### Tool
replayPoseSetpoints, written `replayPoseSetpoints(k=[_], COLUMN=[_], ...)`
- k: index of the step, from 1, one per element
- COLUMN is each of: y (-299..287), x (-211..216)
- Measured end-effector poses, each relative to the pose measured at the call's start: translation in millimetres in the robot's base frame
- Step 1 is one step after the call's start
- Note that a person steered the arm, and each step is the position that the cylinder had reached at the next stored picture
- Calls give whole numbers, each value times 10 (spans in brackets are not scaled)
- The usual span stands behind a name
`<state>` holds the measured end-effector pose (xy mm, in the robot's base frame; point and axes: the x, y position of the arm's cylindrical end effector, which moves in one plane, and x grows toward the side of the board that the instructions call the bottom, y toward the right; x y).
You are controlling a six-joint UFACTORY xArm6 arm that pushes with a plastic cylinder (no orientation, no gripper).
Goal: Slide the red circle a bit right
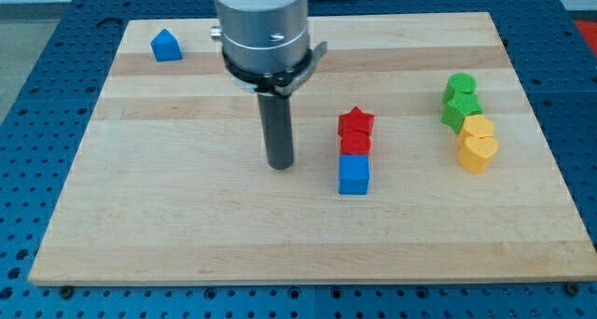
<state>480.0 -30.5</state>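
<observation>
The red circle [355,144] sits near the board's middle, wedged between a red star [355,122] above it and a blue cube [354,174] below it; all three touch in a short column. My tip [280,164] is on the board to the left of this column, about level with the gap between the red circle and the blue cube, and apart from all three blocks. The rod hangs from the arm's grey cylinder [261,25] at the view's top.
A blue house-shaped block [166,46] lies at the top left. At the right, two green blocks [460,100] and two yellow blocks [478,142] stand in a touching column. The wooden board [187,226] rests on a blue perforated table.
</observation>
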Motion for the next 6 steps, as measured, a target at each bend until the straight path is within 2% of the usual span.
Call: replayPoseSetpoints(k=[4, 6], y=[1068, 1223], x=[-51, -51])
